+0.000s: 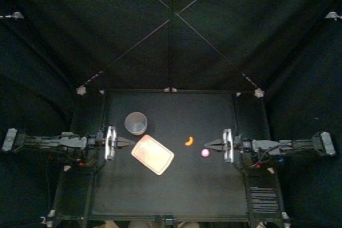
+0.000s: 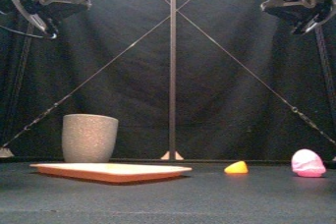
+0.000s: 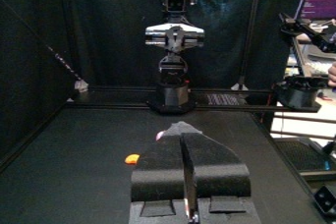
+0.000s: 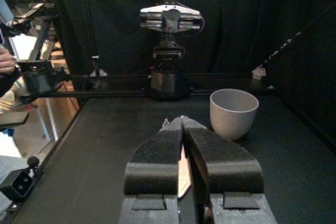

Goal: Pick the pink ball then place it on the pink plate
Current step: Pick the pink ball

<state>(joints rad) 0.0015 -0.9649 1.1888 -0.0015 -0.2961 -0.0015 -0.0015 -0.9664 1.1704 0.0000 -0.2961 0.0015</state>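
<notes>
We see a black table [image 1: 201, 187] that carries four things. The flat pink tray [image 1: 154, 154] lies just past the tip of the left claw [image 3: 184, 130], toward the middle and a little to the table's front. The tall grey speckled cup [image 1: 135, 122] stands upright near the same claw, on its back side. A small orange toy [image 1: 190, 139] lies between the two claws, nearer to the right claw [image 4: 184, 122]. The pink ball [image 1: 206, 153] rests closest to the right claw, slightly toward the table's front, apart from the tray.
</notes>
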